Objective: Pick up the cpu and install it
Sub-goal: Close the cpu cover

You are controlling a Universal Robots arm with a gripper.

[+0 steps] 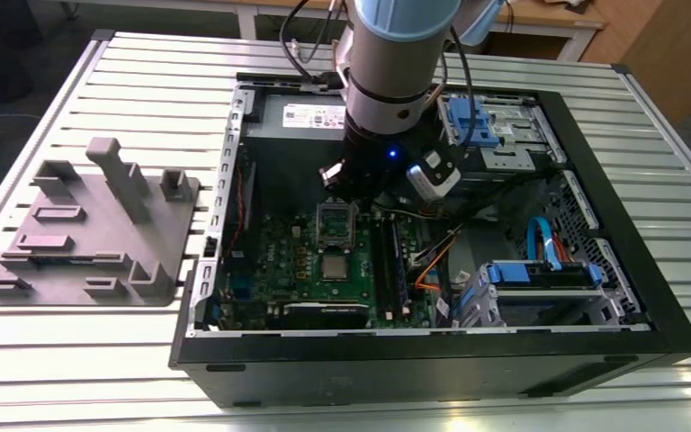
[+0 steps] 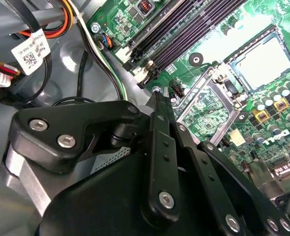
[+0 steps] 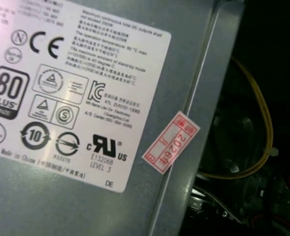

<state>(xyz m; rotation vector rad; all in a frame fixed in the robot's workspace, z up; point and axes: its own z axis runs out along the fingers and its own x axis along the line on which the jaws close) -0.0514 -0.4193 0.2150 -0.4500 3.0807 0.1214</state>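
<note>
- My gripper [image 2: 157, 98] is closed, tips together with nothing between them. It hangs over the board [image 1: 309, 270] inside the case [image 1: 417, 364].
- The cpu [image 2: 260, 61] lies flat in the socket [image 2: 243, 47], near my tips but not touching. The hinged frame [image 2: 204, 105] stands open between us.
- I judge the care here is staying level, square to the chip, and clear of the frame and cables [image 2: 105, 64].

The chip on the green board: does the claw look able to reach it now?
Probably yes. The chip lies uncovered on the board, with nothing over it, and the case is open on top. The claw hangs close by, beside the metal socket frame.
</note>
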